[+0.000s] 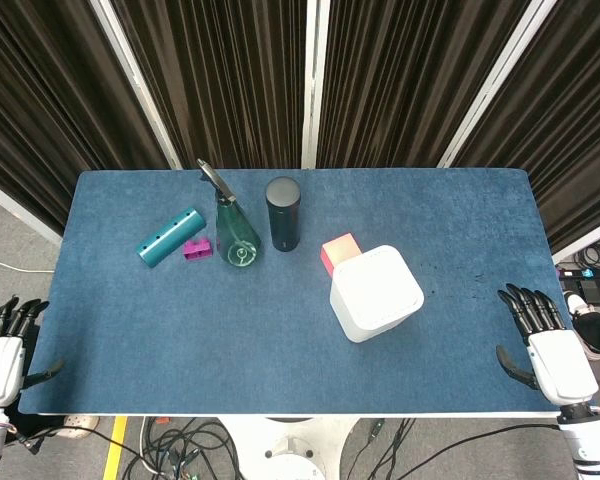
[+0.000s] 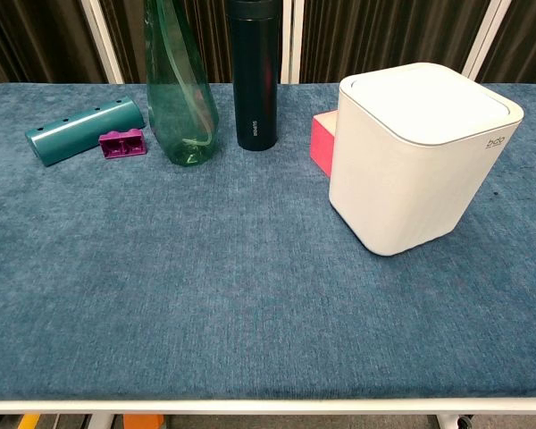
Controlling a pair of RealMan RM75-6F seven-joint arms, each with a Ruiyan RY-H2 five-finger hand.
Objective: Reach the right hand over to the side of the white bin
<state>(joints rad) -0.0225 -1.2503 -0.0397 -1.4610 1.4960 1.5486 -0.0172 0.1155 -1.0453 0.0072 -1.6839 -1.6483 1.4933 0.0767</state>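
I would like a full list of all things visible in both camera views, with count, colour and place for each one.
white bin: one, white, lid closed, right of the table's centre.
pink block: one, pink, directly behind the bin on its far left side.
dark flask: one, dark navy, upright, far centre.
spray bottle: one, clear green, upright, left of the flask.
purple brick: one, purple, left of the bottle.
teal cylinder: one, teal, lying on its side, far left.
table: one, blue cloth surface.
curtains: dark, behind the table.
cables: black, on the floor.
left hand: white and black, at the near left edge, holding nothing.
right hand: white and black, at the near right edge, fingers apart, away from the bin.
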